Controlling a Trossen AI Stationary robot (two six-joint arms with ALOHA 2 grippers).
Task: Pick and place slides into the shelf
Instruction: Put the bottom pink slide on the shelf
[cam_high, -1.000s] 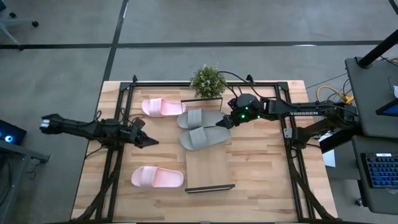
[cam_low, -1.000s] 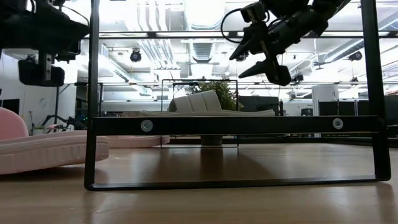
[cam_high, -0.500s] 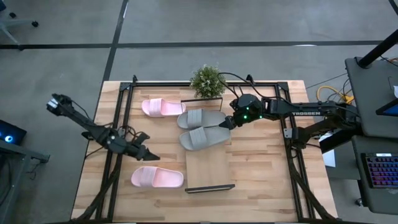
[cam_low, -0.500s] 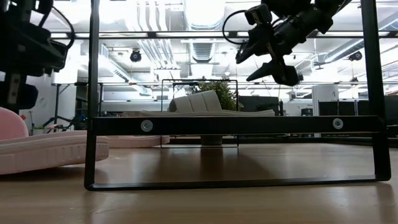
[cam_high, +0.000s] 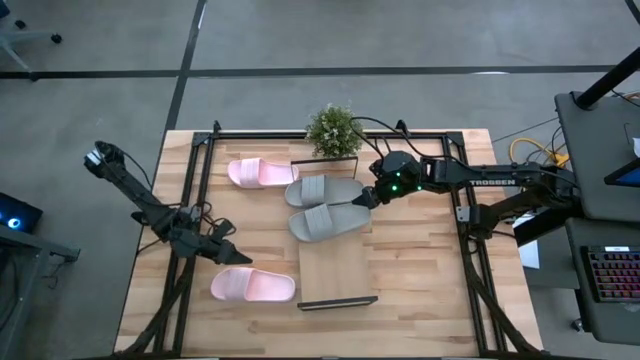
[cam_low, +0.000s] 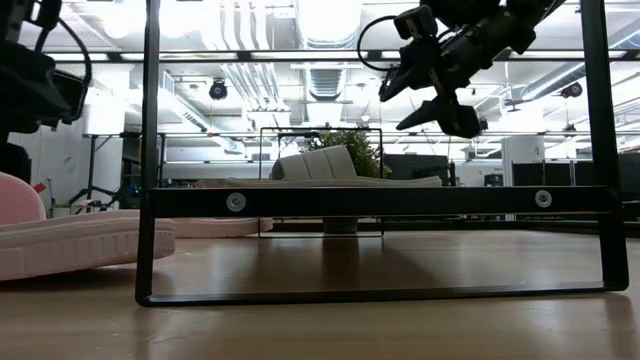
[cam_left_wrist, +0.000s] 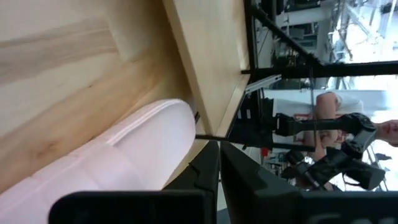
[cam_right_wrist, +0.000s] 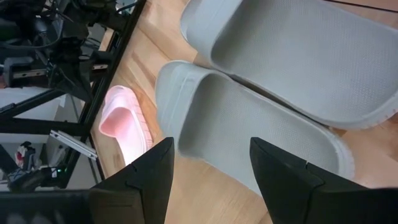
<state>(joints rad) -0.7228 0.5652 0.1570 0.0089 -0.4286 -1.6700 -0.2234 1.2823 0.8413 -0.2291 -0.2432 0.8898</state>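
Slides: two grey slides (cam_high: 322, 206) sitting on shelf (cam_high: 337, 275), both pink slides (cam_high: 256, 228) waiting on table; left gripper (cam_high: 231, 256) closed, empty, hovering by near pink one, right gripper (cam_high: 360, 196) open over greys

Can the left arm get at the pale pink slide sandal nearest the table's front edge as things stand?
Probably yes. The left claw hangs just beside the pale pink slide sandal, fingers shut; nothing lies between them. The light wooden shelf board sits clear to one side. The claw would need opening first.
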